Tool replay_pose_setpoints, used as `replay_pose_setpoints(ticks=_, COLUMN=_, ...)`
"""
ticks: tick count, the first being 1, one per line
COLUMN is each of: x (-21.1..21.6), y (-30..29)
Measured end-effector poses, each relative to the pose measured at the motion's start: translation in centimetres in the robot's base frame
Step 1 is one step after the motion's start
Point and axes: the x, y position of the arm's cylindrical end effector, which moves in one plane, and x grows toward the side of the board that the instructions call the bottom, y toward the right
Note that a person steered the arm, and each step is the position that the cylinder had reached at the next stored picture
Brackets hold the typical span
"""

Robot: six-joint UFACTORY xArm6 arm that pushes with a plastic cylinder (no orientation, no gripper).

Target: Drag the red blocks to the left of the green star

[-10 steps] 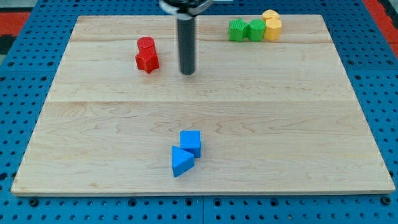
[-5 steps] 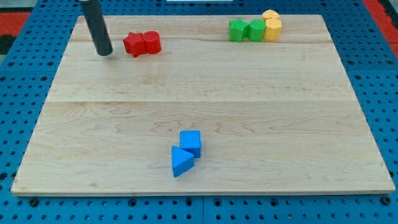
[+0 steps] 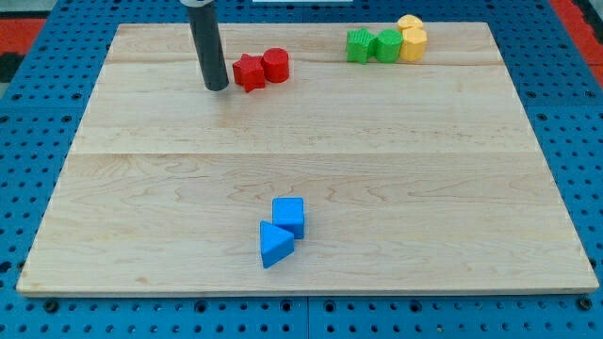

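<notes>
My tip is sitting near the board's top edge, just left of the red star, which is touching the red cylinder on its right. Toward the top right corner, the green star, green block and two yellow blocks are lining up, touching. Near the bottom edge, the blue cube is sitting just behind the blue wedge.
</notes>
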Motion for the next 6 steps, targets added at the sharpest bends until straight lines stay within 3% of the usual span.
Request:
replay_pose_setpoints(ticks=2, x=-4.0, y=7.5)
replay_pose_setpoints(ticks=4, x=-4.1, y=11.9)
replay_pose_setpoints(ticks=5, x=1.2, y=11.7)
replay_pose_setpoints(ticks=6, x=12.2, y=12.7)
